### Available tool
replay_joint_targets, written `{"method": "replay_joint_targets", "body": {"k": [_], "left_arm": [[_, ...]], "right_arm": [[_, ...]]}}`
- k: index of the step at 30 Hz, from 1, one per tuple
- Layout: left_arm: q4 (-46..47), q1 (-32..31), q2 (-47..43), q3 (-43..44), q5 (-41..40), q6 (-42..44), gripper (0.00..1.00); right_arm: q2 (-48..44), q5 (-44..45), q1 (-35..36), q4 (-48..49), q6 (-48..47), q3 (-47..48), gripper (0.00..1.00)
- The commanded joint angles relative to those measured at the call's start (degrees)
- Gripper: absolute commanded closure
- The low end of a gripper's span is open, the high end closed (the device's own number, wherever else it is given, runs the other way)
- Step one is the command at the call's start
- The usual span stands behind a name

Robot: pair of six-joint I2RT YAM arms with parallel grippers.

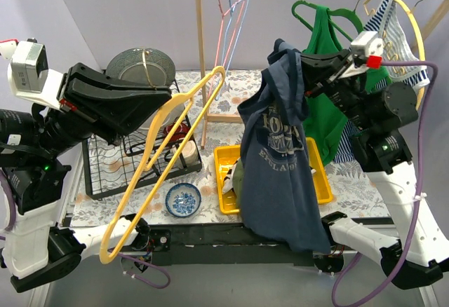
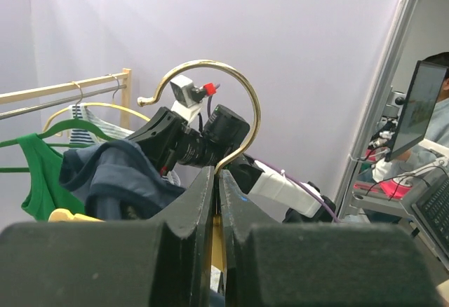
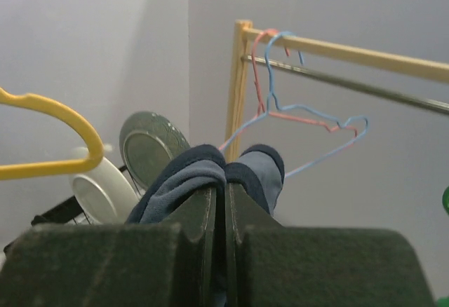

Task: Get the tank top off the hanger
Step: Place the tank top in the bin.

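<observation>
From above, the left pincer point(image 1: 168, 104) is pressed together on the neck of the yellow hanger point(image 1: 116, 240), just under its hook. The frame slants down and away below the jaws, towards the near table edge, and carries no cloth. Well off to that pincer's right, the right pincer point(image 1: 298, 63) pinches the navy tank top point(image 1: 277, 160) by a strap. The garment hangs straight down from the jaws, its hem draping below the yellow tray point(image 1: 226, 158). The two arms appear to hold their loads apart so that cloth and hanger cannot catch again. By this look the top is already off, and only setting things down seems left.

The left wrist view shows the left pincer point(image 2: 216, 174) with its jaws shut on the stem of the brass hook point(image 2: 242, 90), which curls up directly above them. The tank top point(image 2: 119, 170) sits bunched to the left of these jaws and beyond them, clear of the hook.

The right wrist view shows the right pincer point(image 3: 219, 191) closed on the tank top point(image 3: 203, 170). Two folds of strap bulge out just above the fingertips. The yellow hanger point(image 3: 63, 121) lies far left of the jaws, touching no cloth.
</observation>
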Motion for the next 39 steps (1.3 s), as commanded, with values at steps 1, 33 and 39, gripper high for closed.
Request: {"method": "replay_joint_targets", "body": {"k": [1,33,39], "left_arm": [[0.06,0.09,-0.01,-0.93,-2.98,1.86,1.00],[2.08,0.09,1.84,0.38,-6.14,3.10,1.00],[1.12,0.09,2.27,1.70,-5.97,3.54,1.00]], "right_arm": [[-0.75,1.85,-0.07,0.93,-2.19,2.18,0.99],[13.93,-6.67,0.02,19.46,-17.13,13.42,0.99],[16.83,-4.75,0.02,18.15,-20.73,18.60,0.99]]}}
